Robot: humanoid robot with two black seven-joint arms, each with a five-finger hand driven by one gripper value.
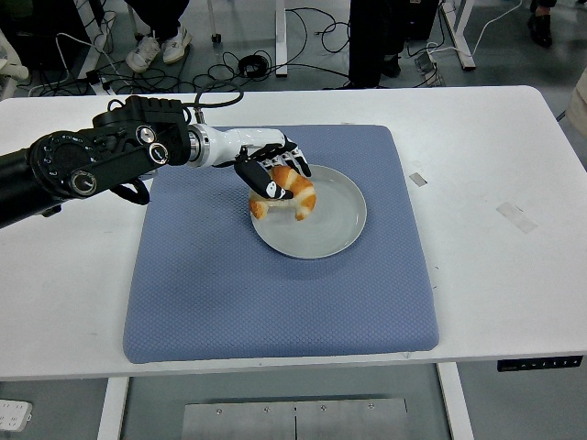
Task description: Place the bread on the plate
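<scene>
The left hand [271, 176] has its fingers clamped around the croissant [286, 192] over the grey plate's [335, 225] left rim.

You are looking at a robotics lab or test room, not a home or a kitchen. The white table [495, 137] is a height-adjustable workbench, with a small control panel [539, 363] on its near edge and metal legs below. Behind it, black cables [275, 55] trail loose across a grey floor, and a power strip [14, 412] lies at the lower left. More desk legs [280, 37] stand at the back (the same white metal frames), and people's shoes [156, 48] show among them. Bits of tape [515, 216] mark the tabletop. A blue mat [275, 293] is laid out as a staged work area, as for trials.
</scene>
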